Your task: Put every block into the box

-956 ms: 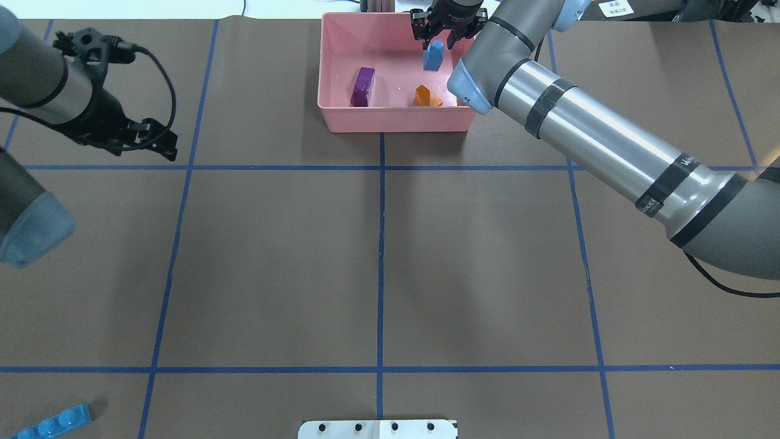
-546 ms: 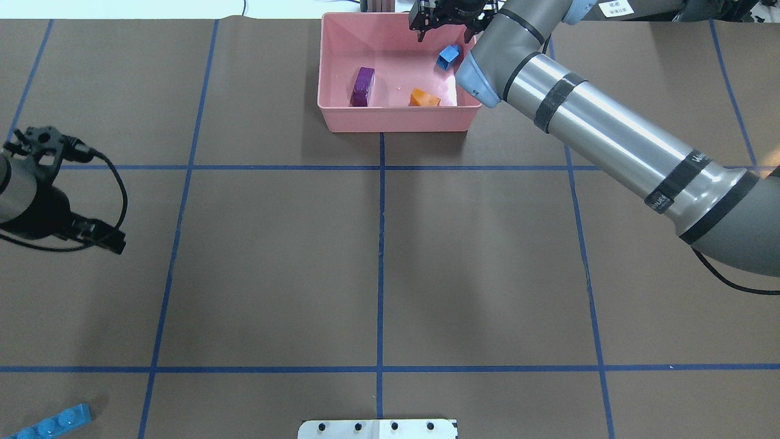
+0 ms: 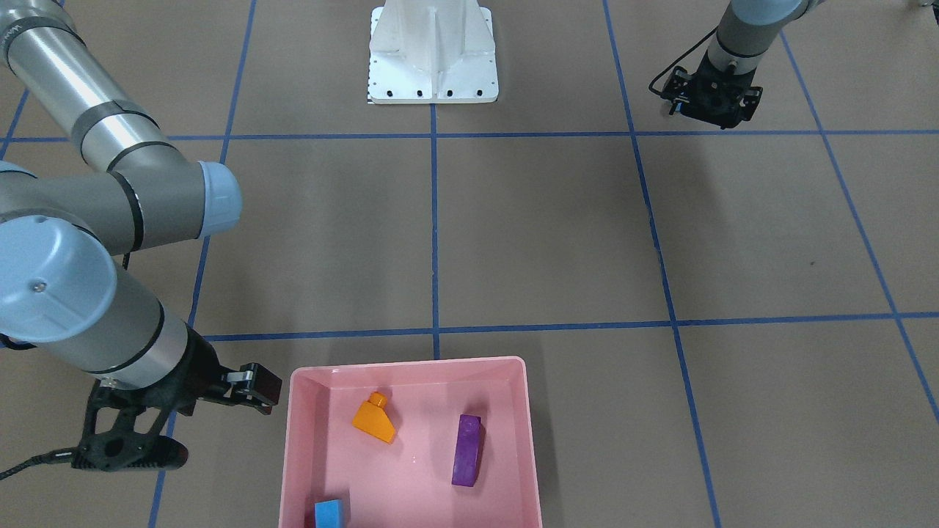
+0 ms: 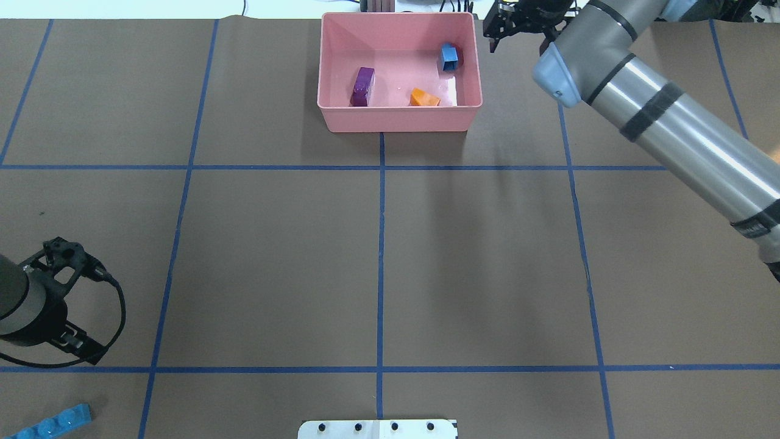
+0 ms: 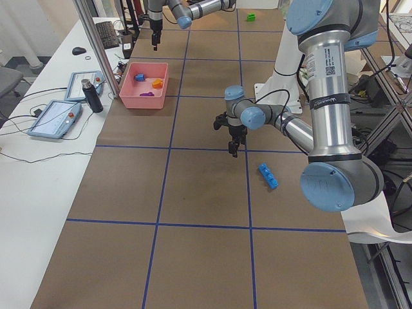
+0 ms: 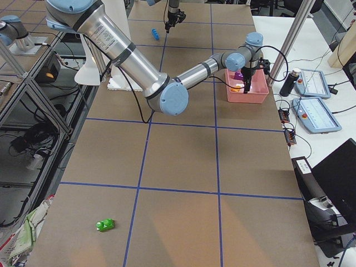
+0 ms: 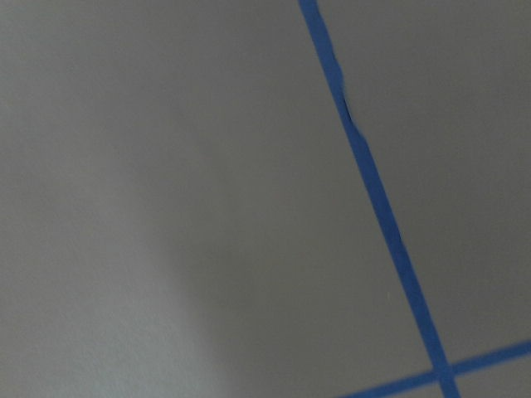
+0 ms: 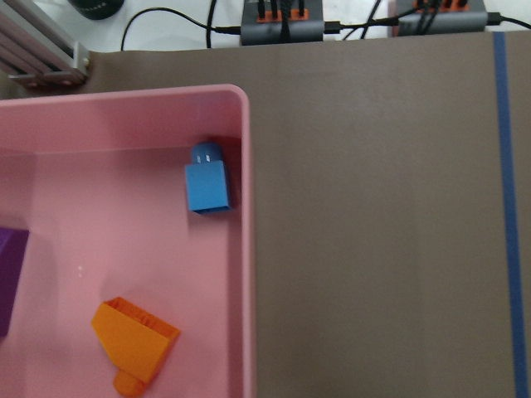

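The orange block (image 4: 423,97), purple block (image 4: 362,86) and cube (image 4: 449,58) are lodged in the box (image 4: 396,119) just beside the wide-spread, empty right claw (image 4: 517,33), while the long block (image 4: 55,422) near the left claw (image 3: 710,108), which is also wide open, and the green block (image 6: 104,225), far from both, are left on the counter (image 4: 274,244).

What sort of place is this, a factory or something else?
Most likely a robotics research lab, not a factory. The robot's left arm and right arm share a table gridded with blue tape, toy blocks lie in a pink box, and control tablets sit alongside.
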